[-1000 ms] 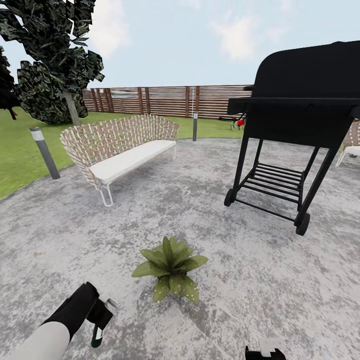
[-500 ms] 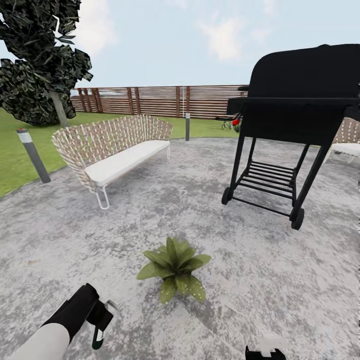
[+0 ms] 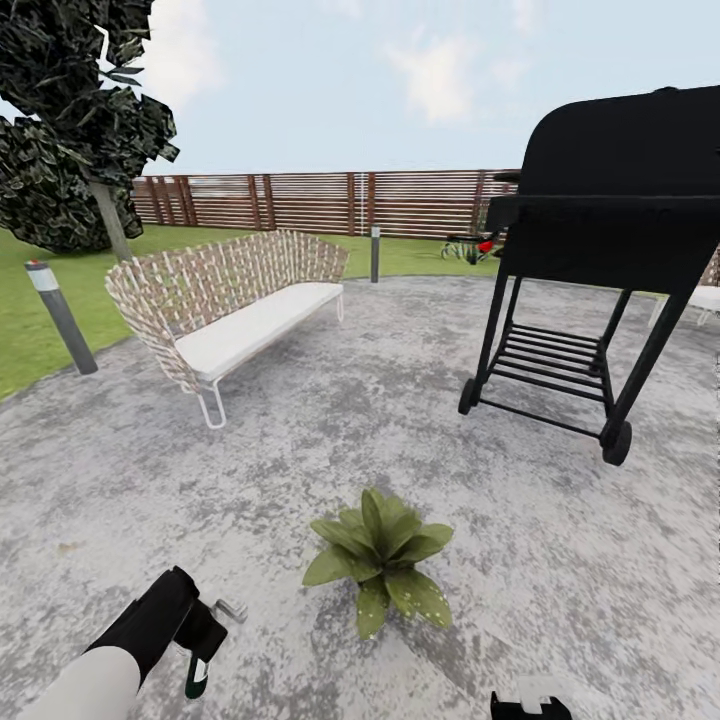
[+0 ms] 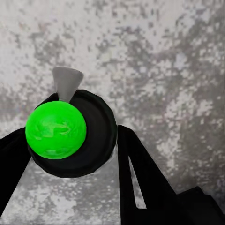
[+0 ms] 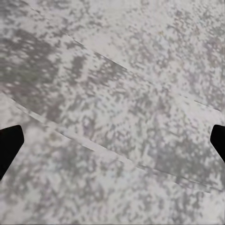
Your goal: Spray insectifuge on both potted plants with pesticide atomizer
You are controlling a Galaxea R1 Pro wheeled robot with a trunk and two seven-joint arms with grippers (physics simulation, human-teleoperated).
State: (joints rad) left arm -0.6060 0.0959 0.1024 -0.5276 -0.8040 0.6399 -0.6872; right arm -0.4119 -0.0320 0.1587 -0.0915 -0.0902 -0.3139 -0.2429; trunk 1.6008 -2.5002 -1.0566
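Observation:
The pesticide atomizer (image 4: 70,133), a dark round bottle with a bright green ball and a grey nozzle, sits between the black fingers of my left gripper (image 4: 70,157), which is shut on it. In the head view my left gripper (image 3: 200,650) hangs low over the paving at the bottom left, with the atomizer (image 3: 197,678) below it. One potted plant (image 3: 380,565), a low rosette of pointed green leaves, stands on the paving to the right of it; the leaves hide its pot. My right gripper (image 3: 530,703) peeks in at the bottom edge, fingers wide apart over bare paving.
A black wheeled grill (image 3: 600,220) stands at the right. A woven bench (image 3: 240,310) with a white cushion is at the left, with a bollard light (image 3: 60,315) and a dark tree (image 3: 70,120) beyond. A wooden fence (image 3: 330,200) closes the back.
The whole head view has shifted, so the camera moved: the plant now sits lower and further right in the picture. Both arms keep their places and the atomizer stays held.

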